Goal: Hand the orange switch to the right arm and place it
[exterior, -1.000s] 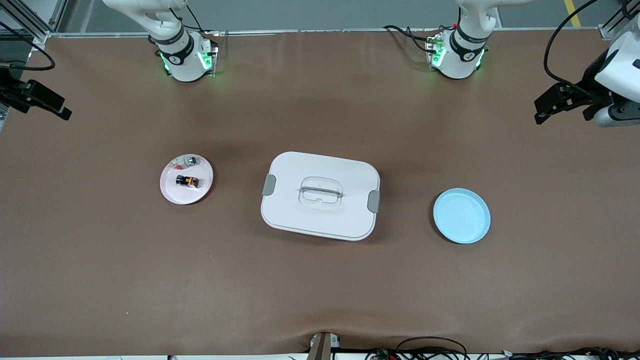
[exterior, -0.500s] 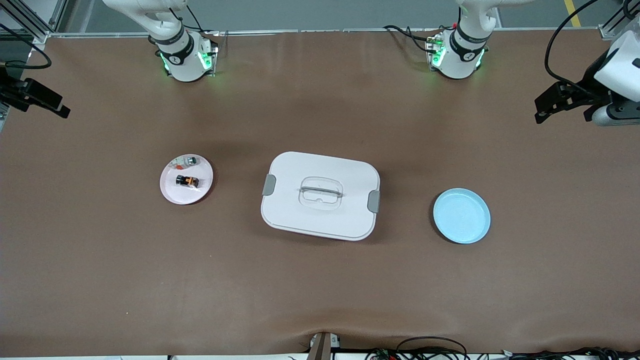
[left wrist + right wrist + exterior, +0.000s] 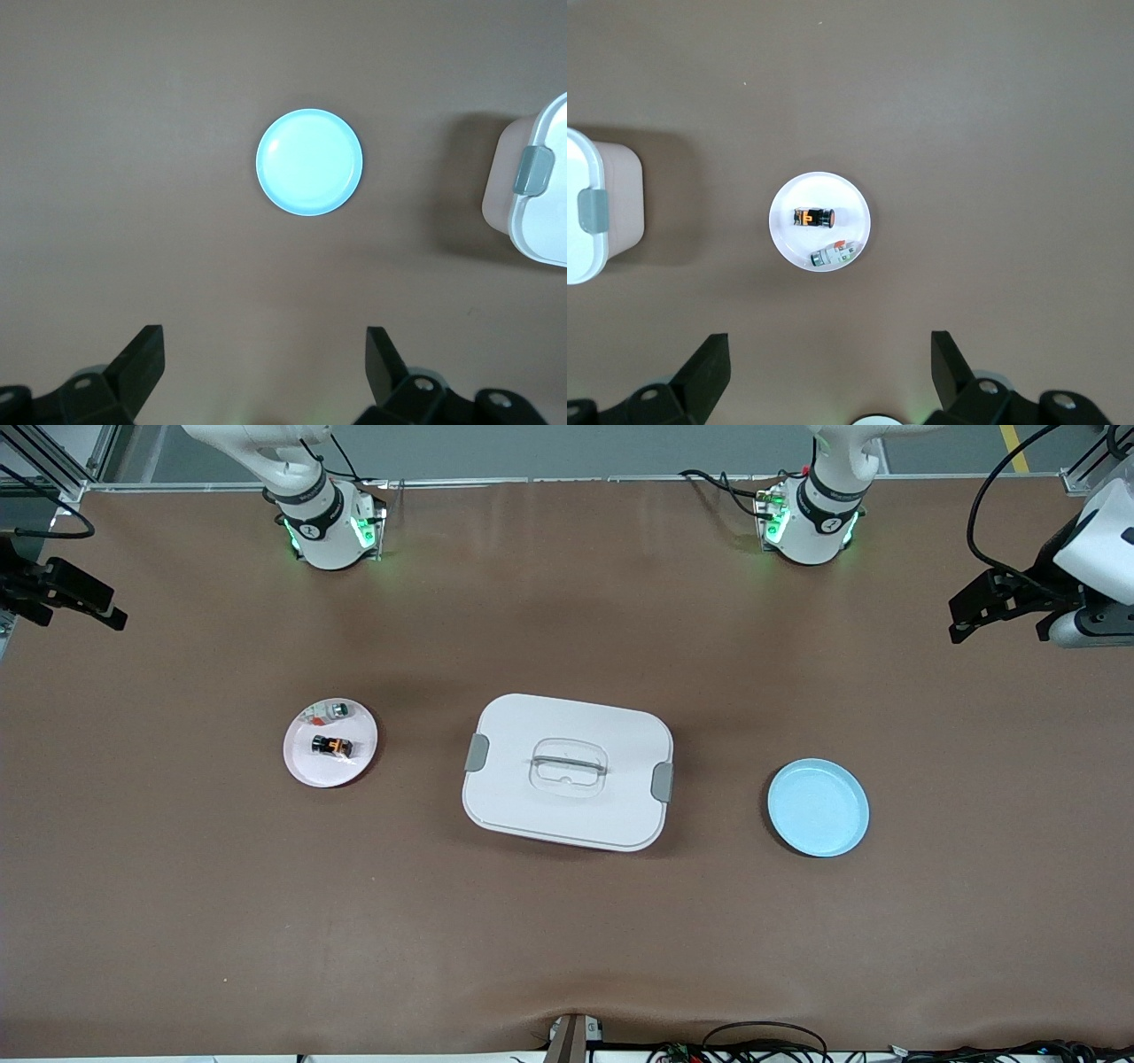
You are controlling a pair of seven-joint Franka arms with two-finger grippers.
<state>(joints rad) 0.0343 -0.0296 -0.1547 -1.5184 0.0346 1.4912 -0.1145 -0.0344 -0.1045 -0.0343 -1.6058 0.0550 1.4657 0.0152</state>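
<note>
A: On the table [image 3: 567,939], nearest the front camera, sits the blue plate [image 3: 818,807] toward the left arm's end, with nothing on it. Beside it, mid-table, is the white lidded box [image 3: 567,771].

B: And the orange switch [image 3: 331,746]?

A: It lies on the pink plate [image 3: 306,766] toward the right arm's end, just beside a small pale piece with a green top [image 3: 337,709], which lies a little farther from the camera.

B: Where are the arms?

A: Both are high at the table's ends. The left end effector [image 3: 983,607] hangs over the left arm's end, fingers spread and holding nothing, looking down on the blue plate. The right end effector [image 3: 66,593] hangs over the right arm's end, likewise spread wide and holding nothing, above the pink plate.

B: So which step?

A: I'd judge nothing has started; the pick is first. Whichever arm takes it must descend on the switch, straddle its narrow sides, and avoid the pale piece.
</note>
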